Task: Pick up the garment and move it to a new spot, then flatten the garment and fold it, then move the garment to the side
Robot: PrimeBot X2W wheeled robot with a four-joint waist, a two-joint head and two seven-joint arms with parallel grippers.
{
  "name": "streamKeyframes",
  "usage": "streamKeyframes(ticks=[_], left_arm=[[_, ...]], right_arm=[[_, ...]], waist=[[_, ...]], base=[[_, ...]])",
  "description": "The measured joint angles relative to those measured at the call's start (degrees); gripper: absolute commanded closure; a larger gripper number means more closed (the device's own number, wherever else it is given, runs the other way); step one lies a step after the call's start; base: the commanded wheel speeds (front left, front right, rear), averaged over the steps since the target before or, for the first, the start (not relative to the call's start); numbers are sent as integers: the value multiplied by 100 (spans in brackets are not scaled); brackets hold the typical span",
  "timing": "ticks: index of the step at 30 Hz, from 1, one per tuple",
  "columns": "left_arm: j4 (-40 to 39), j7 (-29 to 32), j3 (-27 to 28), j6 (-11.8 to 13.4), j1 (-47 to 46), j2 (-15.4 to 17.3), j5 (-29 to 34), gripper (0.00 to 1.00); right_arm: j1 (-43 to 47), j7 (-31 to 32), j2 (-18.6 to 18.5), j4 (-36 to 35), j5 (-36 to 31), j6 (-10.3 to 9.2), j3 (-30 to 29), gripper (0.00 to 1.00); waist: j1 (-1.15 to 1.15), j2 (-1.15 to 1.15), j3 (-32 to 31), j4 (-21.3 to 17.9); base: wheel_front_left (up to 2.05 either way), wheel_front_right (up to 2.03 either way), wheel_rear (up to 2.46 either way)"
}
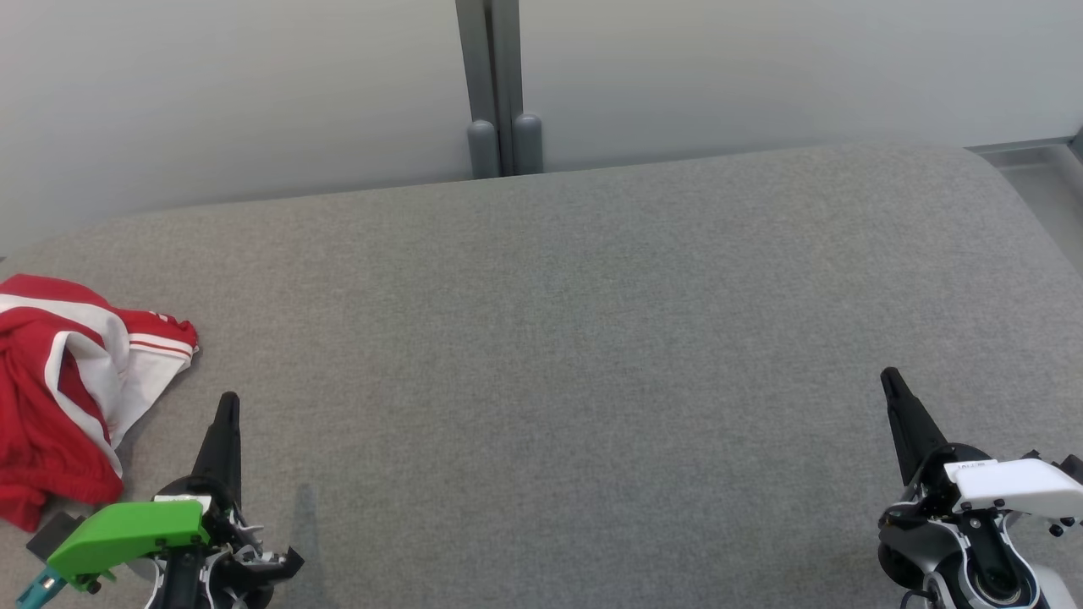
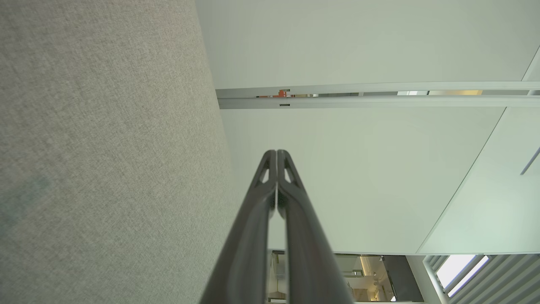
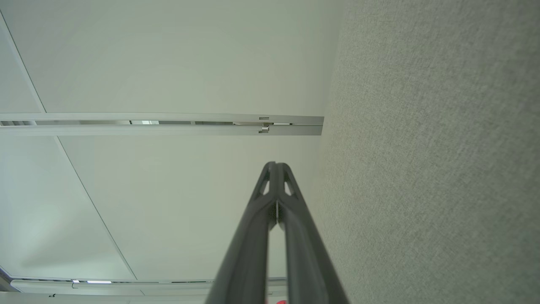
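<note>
The garment (image 1: 63, 385), red with white panels and thin red stripes, lies crumpled at the left edge of the grey fabric surface (image 1: 558, 338). My left gripper (image 1: 228, 399) stands just right of it, near the front, shut and empty, fingertips pressed together (image 2: 276, 153). It does not touch the cloth. Far across at the lower right, my right gripper (image 1: 888, 375) is also shut with nothing in it, its tips together (image 3: 275, 164). Both point away from me toward the wall.
A pale wall (image 1: 254, 85) rises behind the surface, with a grey vertical post (image 1: 499, 85) at its middle. The surface's far edge curves down at both sides; a pale ledge (image 1: 1032, 169) shows past the right corner.
</note>
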Motion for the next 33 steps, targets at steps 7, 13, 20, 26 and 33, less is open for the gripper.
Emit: streamKeyframes(ticks=[7, 13, 20, 26, 33], left_arm=[[0, 0, 0, 0, 0, 0, 0, 100], [0, 0, 0, 0, 0, 0, 0, 100], [280, -15, -29, 19, 203, -48, 0, 0], [308, -127, -96, 21, 198, -46, 24, 0], [425, -393, -371, 21, 182, 60, 472, 0]], right_arm=[[0, 0, 0, 0, 0, 0, 0, 100], [0, 0, 0, 0, 0, 0, 0, 100], [157, -36, 73, 231, -15, -2, 29, 0], [155, -207, 41, 197, -212, -2, 118, 0], [146, -393, 3, 165, -836, -2, 137, 0]], waist=[[0, 0, 0, 0], [0, 0, 0, 0], [0, 0, 3, 0], [0, 0, 7, 1], [0, 0, 15, 5]], base=[[0, 0, 0], [0, 0, 0], [0, 0, 0], [0, 0, 0], [0, 0, 0]])
